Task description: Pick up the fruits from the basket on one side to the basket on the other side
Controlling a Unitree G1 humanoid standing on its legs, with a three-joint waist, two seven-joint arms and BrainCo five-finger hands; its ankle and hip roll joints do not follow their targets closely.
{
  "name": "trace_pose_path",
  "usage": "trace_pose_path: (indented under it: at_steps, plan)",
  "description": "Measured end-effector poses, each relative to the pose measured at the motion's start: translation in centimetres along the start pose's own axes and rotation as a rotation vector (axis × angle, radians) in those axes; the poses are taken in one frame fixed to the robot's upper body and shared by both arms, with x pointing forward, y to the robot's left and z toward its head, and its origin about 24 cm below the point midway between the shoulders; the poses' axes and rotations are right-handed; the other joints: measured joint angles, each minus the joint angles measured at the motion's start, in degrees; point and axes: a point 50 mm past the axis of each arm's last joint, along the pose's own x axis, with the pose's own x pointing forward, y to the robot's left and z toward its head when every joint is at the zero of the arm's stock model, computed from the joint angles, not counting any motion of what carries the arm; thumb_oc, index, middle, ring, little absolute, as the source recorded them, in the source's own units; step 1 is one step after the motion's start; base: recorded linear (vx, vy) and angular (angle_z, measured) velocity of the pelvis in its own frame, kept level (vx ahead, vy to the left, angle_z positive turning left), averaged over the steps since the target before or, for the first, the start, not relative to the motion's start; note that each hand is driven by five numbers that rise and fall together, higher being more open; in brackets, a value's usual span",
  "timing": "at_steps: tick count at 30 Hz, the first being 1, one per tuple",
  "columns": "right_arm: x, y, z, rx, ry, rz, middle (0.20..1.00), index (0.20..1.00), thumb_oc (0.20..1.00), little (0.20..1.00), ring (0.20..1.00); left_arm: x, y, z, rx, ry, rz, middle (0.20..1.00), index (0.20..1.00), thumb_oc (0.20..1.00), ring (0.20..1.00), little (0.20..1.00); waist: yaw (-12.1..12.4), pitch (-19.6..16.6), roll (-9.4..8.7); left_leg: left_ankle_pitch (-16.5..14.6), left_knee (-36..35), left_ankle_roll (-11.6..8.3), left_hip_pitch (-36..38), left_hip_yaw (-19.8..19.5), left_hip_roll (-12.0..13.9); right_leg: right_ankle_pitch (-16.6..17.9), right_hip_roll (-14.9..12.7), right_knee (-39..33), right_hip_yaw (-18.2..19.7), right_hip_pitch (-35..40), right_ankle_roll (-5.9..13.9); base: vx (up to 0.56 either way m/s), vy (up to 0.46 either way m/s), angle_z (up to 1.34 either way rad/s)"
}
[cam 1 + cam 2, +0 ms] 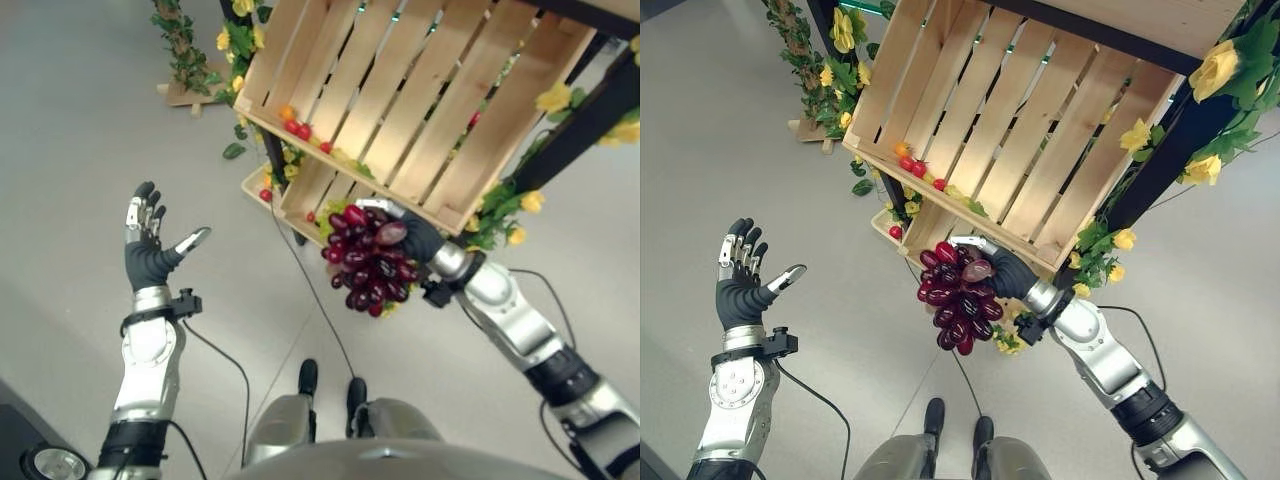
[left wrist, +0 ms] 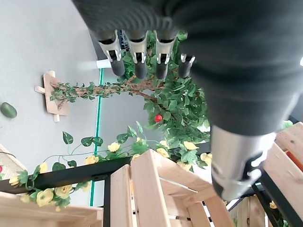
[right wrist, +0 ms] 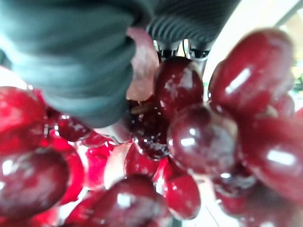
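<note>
A bunch of dark red grapes (image 1: 368, 260) hangs in the air just below the front edge of a tilted wooden crate (image 1: 420, 90). My right hand (image 1: 418, 238) is shut on the top of the bunch, fingers curled round it; the grapes (image 3: 189, 137) press close against the hand in the right wrist view. Small red and orange fruits (image 1: 296, 126) lie along the crate's lower front lip. A second wooden crate (image 1: 300, 200) sits lower, under the first, with a small red fruit (image 1: 265, 195) at its corner. My left hand (image 1: 148, 250) is raised over the floor at the left, open and holding nothing.
Black stand posts (image 1: 1170, 150) wound with green vines and yellow flowers (image 1: 1215, 65) frame the crates. A leafy vine on a wooden foot (image 1: 185, 60) stands on the grey floor at the back left. Open grey floor (image 1: 70, 150) lies left of the crates.
</note>
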Motion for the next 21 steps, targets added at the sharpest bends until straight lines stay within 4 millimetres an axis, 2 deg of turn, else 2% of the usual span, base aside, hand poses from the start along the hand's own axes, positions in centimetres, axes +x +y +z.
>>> trace_pose_path:
  at_steps: [4, 9, 13, 18, 21]
  plan:
    - [-0.1, -1.5, 0.4, -0.023, -0.017, -0.125, 0.200, 0.200, 0.200, 0.200, 0.200, -0.1, 0.1, -0.4, 0.005, 0.018, 0.004, 1.000, 1.000, 1.000, 1.000, 1.000, 0.05, -0.01, 0.00, 0.00, 0.06, 0.00, -0.03, -0.02, 0.00, 0.00, 0.00, -0.01, 0.00, 0.00, 0.00, 0.00, 0.000, 0.00]
    - [-0.3, -4.0, 0.4, -0.156, 0.007, -0.268, 0.200, 0.200, 0.200, 0.200, 0.200, -0.1, 0.1, -0.4, 0.003, 0.022, 0.003, 1.000, 1.000, 1.000, 1.000, 1.000, 0.15, -0.16, 0.09, 0.00, 0.17, 0.01, -0.04, -0.02, -0.01, 0.00, 0.00, -0.03, 0.01, 0.05, 0.00, 0.04, 0.004, 0.00]
    - [0.5, -5.0, 0.2, -0.203, 0.011, -0.334, 0.200, 0.200, 0.200, 0.200, 0.200, -0.2, 0.0, -0.5, -0.014, 0.030, 0.002, 1.000, 1.000, 1.000, 1.000, 1.000, 0.26, -0.77, 0.48, 0.00, 0.27, 0.01, -0.05, -0.03, -0.01, 0.00, 0.00, -0.03, 0.00, 0.11, -0.01, 0.01, 0.001, 0.00]
    - [2.2, -8.5, -0.1, -0.285, 0.039, -0.485, 0.200, 0.200, 0.200, 0.200, 0.200, -0.4, -0.4, -1.0, -0.030, 0.060, -0.020, 1.000, 1.000, 1.000, 1.000, 1.000, 0.18, -2.53, 0.58, -0.01, 0.43, 0.03, -0.07, 0.02, 0.01, -0.01, 0.03, -0.28, 0.02, 0.23, 0.00, 0.00, 0.000, -0.01]
    - [3.6, -11.6, -0.3, -0.327, 0.084, -0.621, 0.200, 0.200, 0.200, 0.200, 0.200, -0.6, -0.8, -1.4, -0.052, 0.089, -0.038, 1.000, 1.000, 1.000, 1.000, 1.000, 0.19, -2.79, 0.52, 0.01, 0.83, 0.12, -0.18, 0.21, 0.02, -0.04, 0.08, -0.17, 0.34, -0.02, 0.05, -0.01, -0.004, -0.07]
